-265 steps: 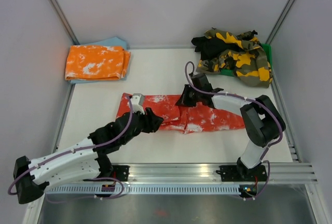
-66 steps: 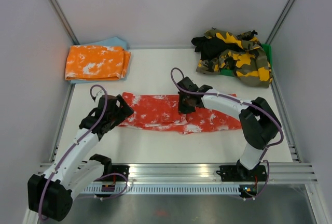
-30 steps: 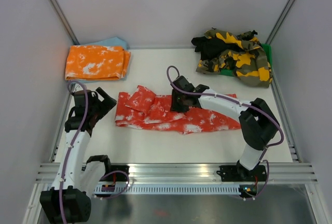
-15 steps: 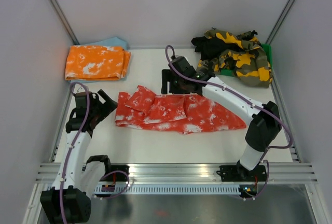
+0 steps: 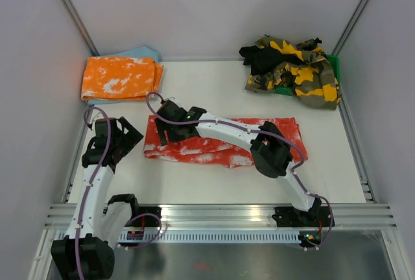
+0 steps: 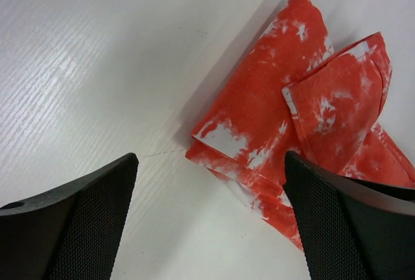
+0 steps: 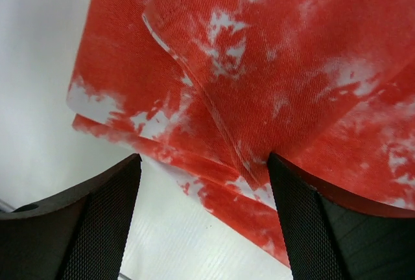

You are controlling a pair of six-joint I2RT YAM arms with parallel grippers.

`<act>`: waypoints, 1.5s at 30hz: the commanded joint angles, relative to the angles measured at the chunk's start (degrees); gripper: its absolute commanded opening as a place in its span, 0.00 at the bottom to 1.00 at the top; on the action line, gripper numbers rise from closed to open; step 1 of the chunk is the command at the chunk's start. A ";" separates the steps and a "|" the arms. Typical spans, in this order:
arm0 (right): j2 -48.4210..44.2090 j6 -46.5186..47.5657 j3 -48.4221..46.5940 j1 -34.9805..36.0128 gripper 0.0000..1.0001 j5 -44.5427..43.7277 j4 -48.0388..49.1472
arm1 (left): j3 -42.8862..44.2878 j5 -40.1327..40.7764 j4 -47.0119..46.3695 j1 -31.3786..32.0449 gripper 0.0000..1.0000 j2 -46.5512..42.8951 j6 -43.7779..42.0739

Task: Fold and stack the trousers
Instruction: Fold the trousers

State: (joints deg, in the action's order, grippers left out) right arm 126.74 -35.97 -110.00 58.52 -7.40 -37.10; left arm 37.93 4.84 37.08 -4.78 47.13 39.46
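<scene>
The white tabletop (image 5: 214,89) carries everything. The red trousers (image 5: 207,151) with white splotches lie across its middle as a long band running left to right, nearer the arms than the other clothes. At the band's left end the cloth is doubled over in several layers, with a loose flap (image 6: 337,111) lying on top. At the far right corner sits a rumpled heap of yellow-green camouflage trousers (image 5: 295,72) mixed with black cloth. At the far left corner an orange-and-white pair (image 5: 121,78) lies neatly folded on a pale blue cloth (image 5: 144,53).

The right hand (image 5: 170,129) reaches across the whole band to its left end. In the wrist view its fingers (image 7: 84,228) stand wide apart with the layered red cloth showing between them; it grips nothing, and whether the tips touch the cloth cannot be told.

The left hand (image 5: 122,136) is just beside the trousers' left edge, over bare tabletop. Its fingers (image 6: 71,228) are also spread wide and hold nothing, with the folded corner of the trousers showing between them.
</scene>
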 commanded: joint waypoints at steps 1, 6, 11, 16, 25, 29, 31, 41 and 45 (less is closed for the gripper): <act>4.90 2.47 -11.08 0.89 0.86 -4.37 -4.11 | -1.80 1.58 2.47 -0.23 0.98 -0.64 4.73; 7.99 6.95 -15.33 3.35 0.86 -13.23 -6.49 | -7.16 -4.56 -2.34 -0.23 0.86 -0.20 7.73; 10.11 7.49 -14.72 3.44 0.86 -15.98 -8.07 | -12.00 -10.55 -8.77 -0.23 0.69 1.55 11.95; 10.55 7.75 -12.00 3.97 0.85 -20.89 -7.72 | -12.18 -10.91 -11.94 -0.23 0.66 2.87 11.25; 12.30 11.09 -11.38 3.97 0.70 -25.28 -5.70 | -13.50 -9.94 -13.35 -0.23 0.64 4.19 10.63; 12.31 11.97 -11.65 3.88 0.44 -28.97 -5.70 | -14.99 -7.92 -13.96 -0.23 0.52 4.81 12.12; 11.78 11.10 -11.21 3.79 0.34 -29.69 -5.70 | -16.65 -8.09 -15.28 -0.23 0.42 5.24 14.06; 1.52 -2.61 3.79 2.83 0.35 -29.86 -1.84 | -18.07 -7.57 -19.68 -0.23 0.25 12.10 14.33; -5.43 -7.45 13.30 0.90 0.45 -30.57 1.15 | -18.33 -6.69 -19.77 -0.23 0.25 12.54 14.15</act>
State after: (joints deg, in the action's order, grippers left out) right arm 128.95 -37.41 -101.62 61.25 -35.46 -37.67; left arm 20.21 -4.64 18.26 -4.78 58.74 52.66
